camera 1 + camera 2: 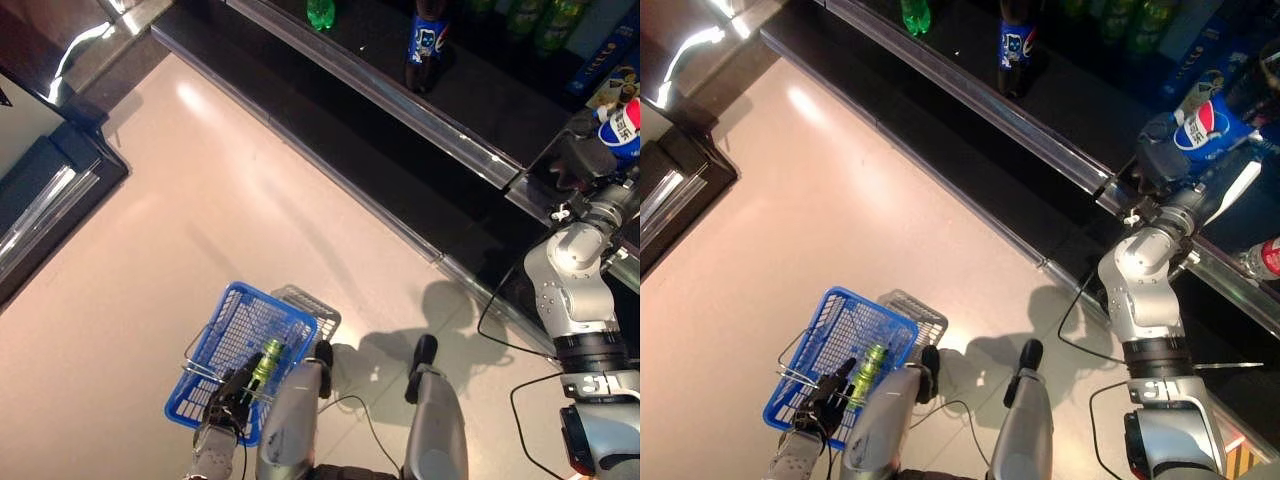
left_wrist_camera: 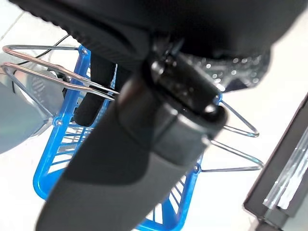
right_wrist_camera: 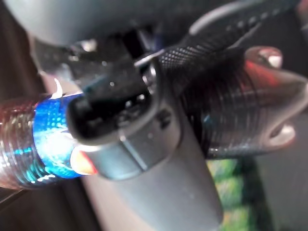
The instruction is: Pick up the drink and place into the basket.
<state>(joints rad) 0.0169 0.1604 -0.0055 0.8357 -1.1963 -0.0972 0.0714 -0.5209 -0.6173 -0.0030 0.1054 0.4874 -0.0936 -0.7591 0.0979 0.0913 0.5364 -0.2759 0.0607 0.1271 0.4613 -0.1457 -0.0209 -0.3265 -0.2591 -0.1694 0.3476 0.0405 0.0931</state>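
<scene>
My right hand (image 1: pixel 1162 158) is up at the dark shelf, shut on a cola bottle (image 1: pixel 1206 122) with a blue label. In the right wrist view the thumb (image 3: pixel 139 139) lies across that bottle (image 3: pixel 45 139). The blue plastic basket (image 1: pixel 215 345) hangs low at my left side. My left hand (image 1: pixel 232 390) is curled round its wire handles (image 2: pixel 72 77). A green bottle (image 1: pixel 268 362) lies inside the basket near that hand.
A metal-edged shelf (image 1: pixel 400 100) runs diagonally across the top. It carries an upright cola bottle (image 1: pixel 428 40) and green bottles (image 1: pixel 320 12). A grey crate-like shadow lies behind the basket. A dark cabinet (image 1: pixel 45 185) stands at the left.
</scene>
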